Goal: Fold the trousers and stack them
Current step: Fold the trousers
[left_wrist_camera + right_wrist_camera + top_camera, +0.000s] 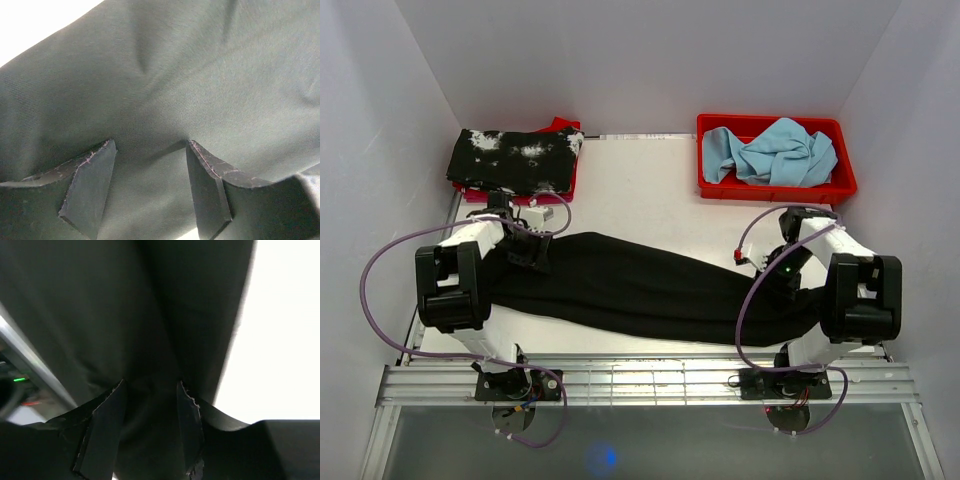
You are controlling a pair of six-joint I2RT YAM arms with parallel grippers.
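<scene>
- One pair of trousers [640,290] lies across the desk [640,185] as a long black band. It runs from your left arm to your right arm, toward the near edge.
- Your left gripper [528,252] is on the band's left end. Its fingers [92,187] stand wide apart with cloth between them and creases running in, but I judge it is not pinching the trousers.
- Your right gripper [772,272] is on the right end. Its fingers [102,432] likewise have a fold of dark cloth between them, which does not look gripped.
- Done, as I read it: the band is narrow, so the legs seem laid one on the other. The black cloth hides the layers, so you cannot be sure.
- Left to do: there is no crosswise fold yet and the trousers are at full length. You need to bring one end over the other, perhaps twice, then stack.
- The likely stack spot is the splotched garment [515,160] folded on the red tray [560,126], far left. The red bin [770,190], far right, holds blue cloth [775,150].
</scene>
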